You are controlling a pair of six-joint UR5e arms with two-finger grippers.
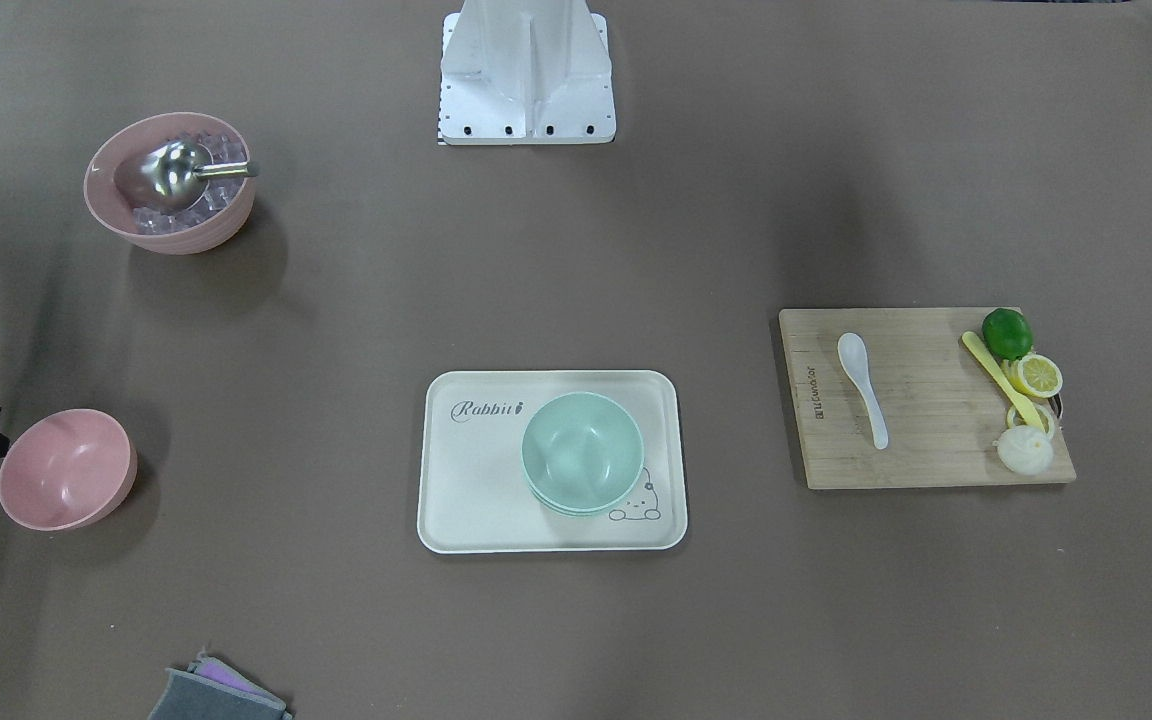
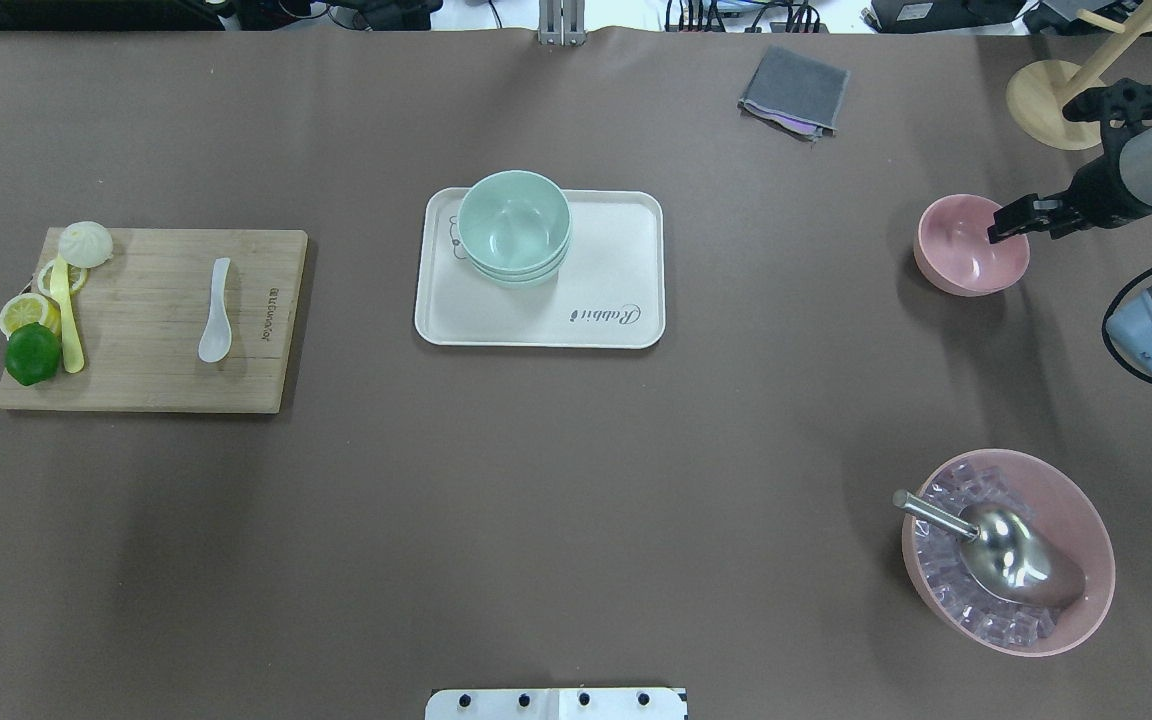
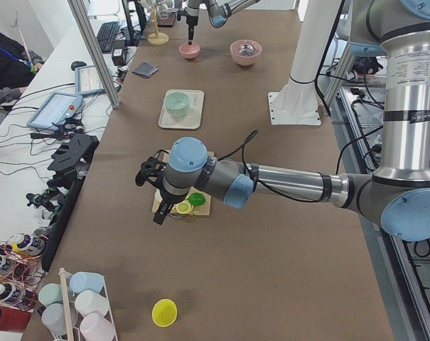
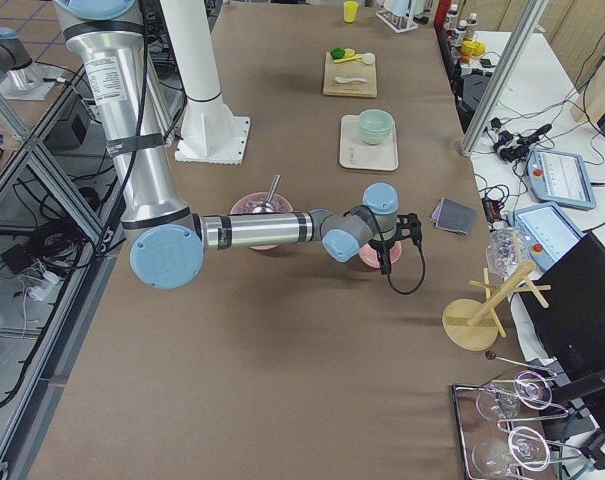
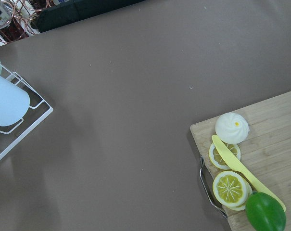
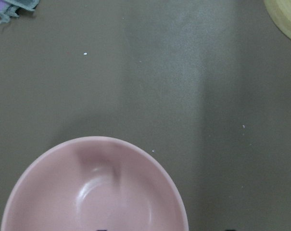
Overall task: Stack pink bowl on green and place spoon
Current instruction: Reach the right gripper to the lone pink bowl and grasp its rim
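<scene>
The plain pink bowl (image 2: 966, 255) stands upright on the table at the right; it also shows in the front view (image 1: 61, 470). My right gripper (image 2: 998, 234) hangs at its rim. The right wrist view shows the bowl (image 6: 94, 192) just below, with two dark fingertips wide apart at the bottom edge, so the gripper is open. The green bowls (image 2: 514, 225) are nested on a cream tray (image 2: 616, 260). The white spoon (image 2: 216, 322) lies on a wooden cutting board (image 2: 156, 380). My left gripper (image 3: 156, 213) shows only in the left side view, by the board's near end; I cannot tell whether it is open or closed.
A pink bowl with clear cubes and a steel scoop (image 2: 1006, 550) stands near the robot's right. A lime (image 2: 32, 353), lemon slices, a yellow utensil (image 2: 66, 320) and a bun sit at the board's end. A grey cloth (image 2: 794, 90) and a wooden stand (image 2: 1041, 100) lie beyond.
</scene>
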